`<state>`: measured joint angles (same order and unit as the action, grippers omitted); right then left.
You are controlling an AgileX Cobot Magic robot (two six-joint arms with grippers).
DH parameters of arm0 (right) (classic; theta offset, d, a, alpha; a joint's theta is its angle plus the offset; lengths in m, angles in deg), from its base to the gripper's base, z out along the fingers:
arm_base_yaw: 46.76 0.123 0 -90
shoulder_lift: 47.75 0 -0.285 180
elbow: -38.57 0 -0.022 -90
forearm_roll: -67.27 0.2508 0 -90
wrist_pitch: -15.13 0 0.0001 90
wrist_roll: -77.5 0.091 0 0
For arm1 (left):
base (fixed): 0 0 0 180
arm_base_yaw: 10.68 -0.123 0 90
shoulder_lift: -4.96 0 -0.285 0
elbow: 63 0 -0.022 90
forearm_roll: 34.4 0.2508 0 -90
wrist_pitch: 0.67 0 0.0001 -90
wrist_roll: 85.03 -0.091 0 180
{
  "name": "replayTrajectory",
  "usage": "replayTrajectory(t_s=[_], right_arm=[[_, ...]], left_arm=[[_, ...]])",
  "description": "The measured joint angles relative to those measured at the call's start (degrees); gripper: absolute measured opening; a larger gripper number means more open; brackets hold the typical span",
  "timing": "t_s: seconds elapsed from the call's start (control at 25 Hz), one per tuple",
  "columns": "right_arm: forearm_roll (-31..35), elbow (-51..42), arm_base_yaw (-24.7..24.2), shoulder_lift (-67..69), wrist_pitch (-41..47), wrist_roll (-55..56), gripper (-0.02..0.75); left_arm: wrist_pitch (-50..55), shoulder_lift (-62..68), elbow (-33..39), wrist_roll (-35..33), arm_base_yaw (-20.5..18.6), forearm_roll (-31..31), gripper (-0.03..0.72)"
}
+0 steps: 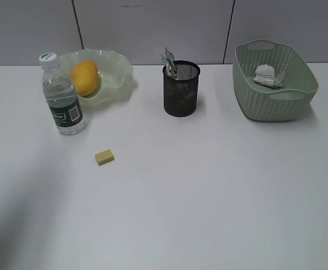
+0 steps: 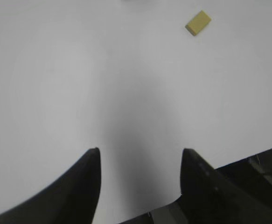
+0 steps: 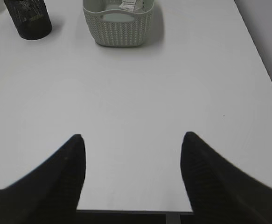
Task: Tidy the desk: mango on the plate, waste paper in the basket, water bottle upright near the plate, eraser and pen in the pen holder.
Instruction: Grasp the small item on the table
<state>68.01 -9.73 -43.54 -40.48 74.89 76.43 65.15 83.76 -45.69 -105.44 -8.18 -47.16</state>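
Even, bright, diffuse light falls on the white worktop (image 1: 209, 185). Objects cast short, soft shadows toward about four o'clock. A broad grey shadow darkens the exterior view's seven-o'clock corner. In the left wrist view a blurry shadow runs up from six o'clock. No hard glare.

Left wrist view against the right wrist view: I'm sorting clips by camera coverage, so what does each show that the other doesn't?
Only the left wrist view shows the yellow eraser, lying alone on the desk, beyond the open left gripper. Only the right wrist view shows the pen holder and the basket with the waste paper inside, beyond the open right gripper. Both show bare white desk between empty jaws.
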Motion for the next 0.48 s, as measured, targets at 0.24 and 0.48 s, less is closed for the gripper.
replayTrajectory(t_s=[0.24,0.48], right_arm=[[0.0,0.0,0.0,0.0,-0.1,0.0,0.505],[0.0,0.0,0.0,0.0,-0.1,0.0,0.505]], left_arm=[[-1.6,15.2,-7.0,-1.3,14.4,8.2,0.417],[-5.5,28.1,-14.0,-7.0,22.4,9.9,0.417]])
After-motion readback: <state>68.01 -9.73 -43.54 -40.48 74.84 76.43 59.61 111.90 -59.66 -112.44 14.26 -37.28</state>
